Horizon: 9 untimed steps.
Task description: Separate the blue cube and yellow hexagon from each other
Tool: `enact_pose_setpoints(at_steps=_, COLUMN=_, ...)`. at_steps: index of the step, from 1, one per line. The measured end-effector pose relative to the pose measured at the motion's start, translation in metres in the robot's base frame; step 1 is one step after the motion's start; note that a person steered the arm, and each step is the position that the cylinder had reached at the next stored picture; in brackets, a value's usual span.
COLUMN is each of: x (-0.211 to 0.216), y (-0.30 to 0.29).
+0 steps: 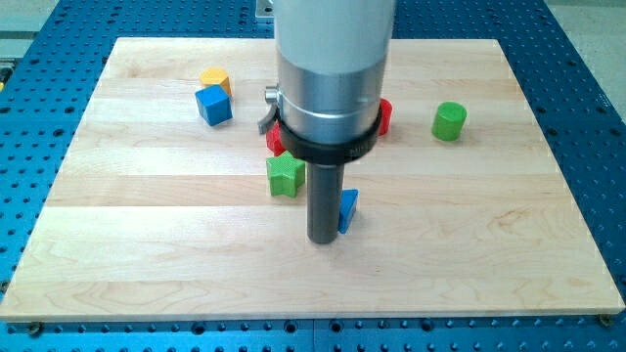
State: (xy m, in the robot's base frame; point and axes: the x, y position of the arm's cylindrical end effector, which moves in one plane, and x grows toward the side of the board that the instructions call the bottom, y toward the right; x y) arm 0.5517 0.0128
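Note:
The blue cube (214, 105) sits at the view's upper left of the wooden board (147, 244). The yellow hexagon (215, 78) touches its top edge, just behind it. My tip (322, 239) is at the board's middle, well to the right of and below that pair. It stands right beside a small blue block (349, 209), whose shape is partly hidden by the rod. A green star-like block (285, 175) lies just up and left of the tip.
A green cylinder (449, 121) stands at the upper right. Two red blocks, one (275, 140) on the left and one (384, 115) on the right, peek out from behind the arm's wide silver body (328, 68), which hides the board's top centre.

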Motion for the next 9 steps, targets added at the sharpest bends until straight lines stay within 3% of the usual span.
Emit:
enact_pose_setpoints(at_steps=2, x=-0.058, y=0.048)
enact_pose_setpoints(at_steps=3, x=-0.037, y=0.040)
enact_pose_setpoints(at_steps=4, x=-0.007, y=-0.028)
enact_pose_setpoints(at_steps=5, x=-0.055, y=-0.150)
enact_pose_setpoints(at_steps=6, x=-0.146, y=-0.187)
enact_pose_setpoints(at_steps=7, x=-0.198, y=-0.157)
enact_pose_setpoints(at_steps=9, x=-0.337, y=-0.155)
